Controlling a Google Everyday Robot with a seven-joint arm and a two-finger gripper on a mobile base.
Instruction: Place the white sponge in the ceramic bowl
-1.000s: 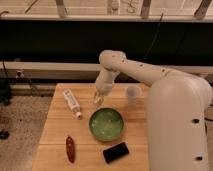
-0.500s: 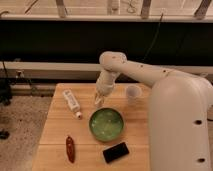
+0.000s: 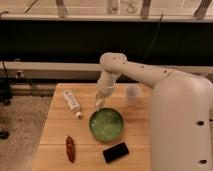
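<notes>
The ceramic bowl [image 3: 106, 124] is a glossy green round bowl in the middle of the wooden table, and it looks empty inside. My gripper [image 3: 99, 103] hangs from the white arm just above the bowl's back-left rim, pointing down. A small cream lump shows at the gripper's tip [image 3: 99, 101]. It looks like the white sponge, but I cannot tell whether it is held.
A long white tube with a cap [image 3: 72, 103] lies left of the gripper. A small translucent white cup [image 3: 132, 94] stands behind and right of the bowl. A red pepper-like thing [image 3: 70, 148] and a black phone-like slab [image 3: 115, 152] lie near the table's [image 3: 55, 130] front edge.
</notes>
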